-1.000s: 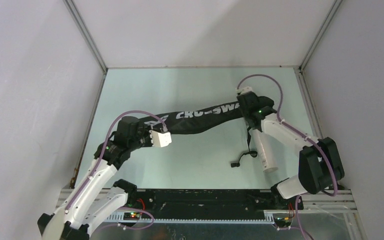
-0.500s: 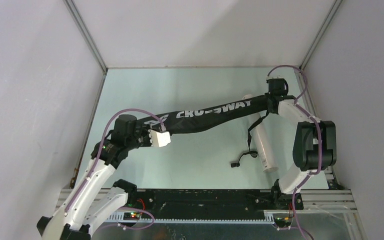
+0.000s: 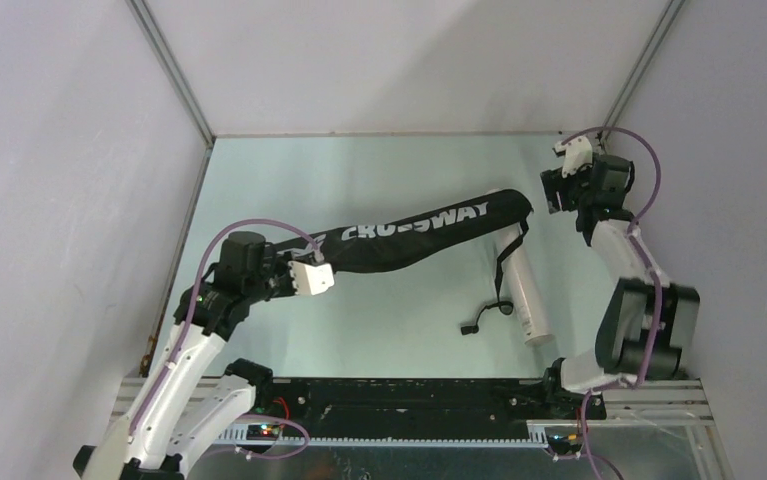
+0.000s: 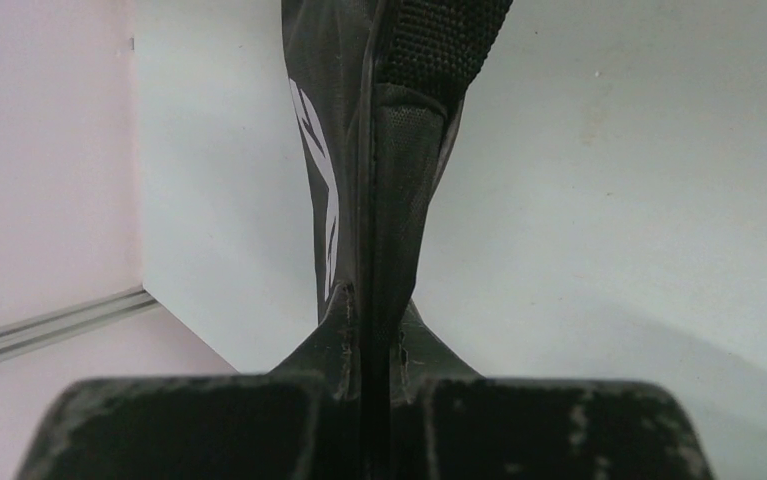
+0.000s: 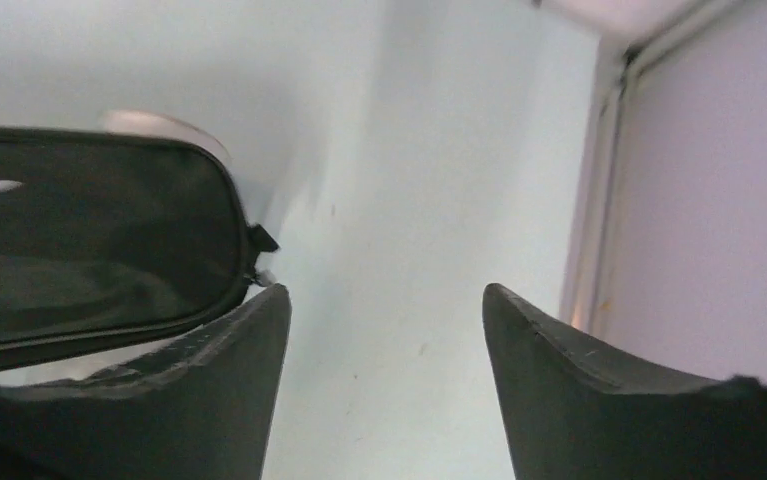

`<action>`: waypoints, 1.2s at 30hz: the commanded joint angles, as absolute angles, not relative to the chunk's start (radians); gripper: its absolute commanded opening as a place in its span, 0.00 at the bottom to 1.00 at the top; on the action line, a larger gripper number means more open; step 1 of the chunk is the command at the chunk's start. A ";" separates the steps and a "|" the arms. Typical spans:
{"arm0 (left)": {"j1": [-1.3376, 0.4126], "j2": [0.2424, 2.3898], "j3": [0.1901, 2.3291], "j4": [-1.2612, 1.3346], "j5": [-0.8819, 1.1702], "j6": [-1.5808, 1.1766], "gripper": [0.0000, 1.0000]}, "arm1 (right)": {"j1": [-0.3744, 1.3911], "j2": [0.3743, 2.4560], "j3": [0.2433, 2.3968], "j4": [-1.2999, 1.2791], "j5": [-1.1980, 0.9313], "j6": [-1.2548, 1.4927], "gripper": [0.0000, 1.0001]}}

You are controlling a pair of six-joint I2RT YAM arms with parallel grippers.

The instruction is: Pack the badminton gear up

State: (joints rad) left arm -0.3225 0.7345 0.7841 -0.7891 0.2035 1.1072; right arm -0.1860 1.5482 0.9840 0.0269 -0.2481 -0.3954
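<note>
Left end of racket bag pinched tight in left pincer; right pincer gapes, empty.
Left arm bends inward over bench. Bag slants across mid-bench, right end over white tube. Right arm folds upright, wrist by far right corner, just clear of bag.

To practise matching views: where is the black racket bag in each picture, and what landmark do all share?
Top external: racket bag stretched across the middle.
Left wrist: bag top centre, running down into the left gripper.
Right wrist: bag left edge, beside the right gripper.
Shared landmark: pale table.
</note>
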 commanded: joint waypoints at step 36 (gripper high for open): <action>-0.416 0.629 0.939 -0.444 0.370 0.722 1.00 | 0.221 0.741 0.851 -0.220 -0.053 0.093 0.99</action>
